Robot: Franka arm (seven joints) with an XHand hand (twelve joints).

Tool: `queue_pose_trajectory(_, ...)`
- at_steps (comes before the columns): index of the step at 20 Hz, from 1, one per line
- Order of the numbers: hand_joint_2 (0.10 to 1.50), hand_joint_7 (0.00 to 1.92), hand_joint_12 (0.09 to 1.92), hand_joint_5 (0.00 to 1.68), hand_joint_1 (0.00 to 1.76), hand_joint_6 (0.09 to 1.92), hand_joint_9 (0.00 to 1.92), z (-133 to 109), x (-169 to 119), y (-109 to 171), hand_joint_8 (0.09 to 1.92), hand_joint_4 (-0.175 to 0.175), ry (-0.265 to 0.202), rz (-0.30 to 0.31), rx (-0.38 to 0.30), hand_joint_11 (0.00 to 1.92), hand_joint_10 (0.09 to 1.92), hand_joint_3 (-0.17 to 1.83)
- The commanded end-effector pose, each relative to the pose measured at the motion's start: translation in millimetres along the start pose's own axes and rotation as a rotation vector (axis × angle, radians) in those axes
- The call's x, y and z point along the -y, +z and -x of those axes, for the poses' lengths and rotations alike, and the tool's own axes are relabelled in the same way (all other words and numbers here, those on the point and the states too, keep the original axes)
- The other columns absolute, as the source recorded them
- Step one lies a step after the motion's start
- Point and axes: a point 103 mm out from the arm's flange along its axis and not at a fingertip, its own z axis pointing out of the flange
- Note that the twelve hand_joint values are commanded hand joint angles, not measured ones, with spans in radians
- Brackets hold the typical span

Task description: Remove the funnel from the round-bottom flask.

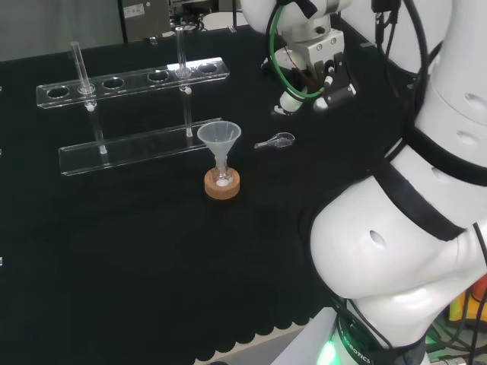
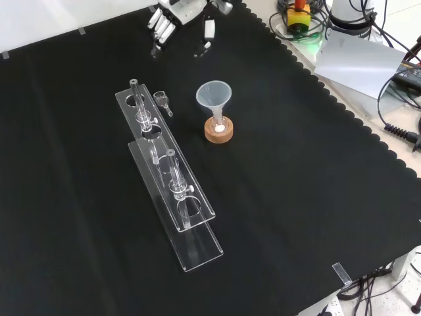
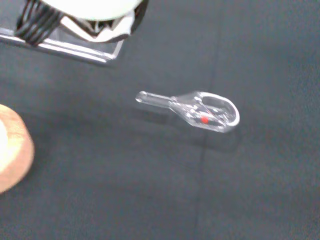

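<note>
Black cloth (image 2: 296, 197); funnel (image 2: 214, 96) in flask on cork ring (image 2: 218, 131); hand (image 2: 172, 21) seemingly relaxed, empty.

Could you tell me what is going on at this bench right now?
Nothing is held yet. The hand hovers open above the cloth, apart from the ware. The funnel still sits in the flask on its cork ring. A small glass scoop lies between them.

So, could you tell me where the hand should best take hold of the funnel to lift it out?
Probably around the cone of the funnel, just under its wide rim, coming down from above. The funnel stands upright with its thin stem inside the flask on the cork ring, so the cone is the free part. The hand hangs apart, holding nothing.
</note>
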Motion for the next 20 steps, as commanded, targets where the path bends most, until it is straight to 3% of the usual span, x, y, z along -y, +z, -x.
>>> queue_pose_trajectory(1,0.6,0.42,1.34,0.4,0.84,0.09,0.62,-54.3,19.2,-28.8,0.67,-0.018,-0.19,-0.024,0.023,0.44,0.59,0.72)
queue_pose_trajectory(8,0.57,0.32,1.4,0.35,0.73,0.09,0.53,-77.1,16.8,-30.5,0.66,-0.01,-0.291,-0.077,0.004,0.41,0.59,0.72)
queue_pose_trajectory(12,0.58,0.25,1.42,0.32,0.62,0.09,0.46,-80.6,12.9,-28.6,0.69,-0.003,-0.311,-0.116,-0.005,0.42,0.64,0.62)
queue_pose_trajectory(14,0.59,0.15,1.44,0.26,0.59,0.09,0.35,-81.8,8.9,-27.8,0.69,0.005,-0.336,-0.188,-0.028,0.41,0.69,0.57)
queue_pose_trajectory(16,0.59,0.05,1.49,0.14,0.55,0.09,0.2,-83.6,4.9,-27.7,0.58,0.014,-0.346,-0.236,-0.034,0.34,0.74,0.52)
queue_pose_trajectory(20,0.6,0.0,1.53,0.07,0.53,0.09,0.07,-89.3,-0.7,-27.7,0.41,0.023,-0.356,-0.235,0.002,0.26,0.8,0.45)
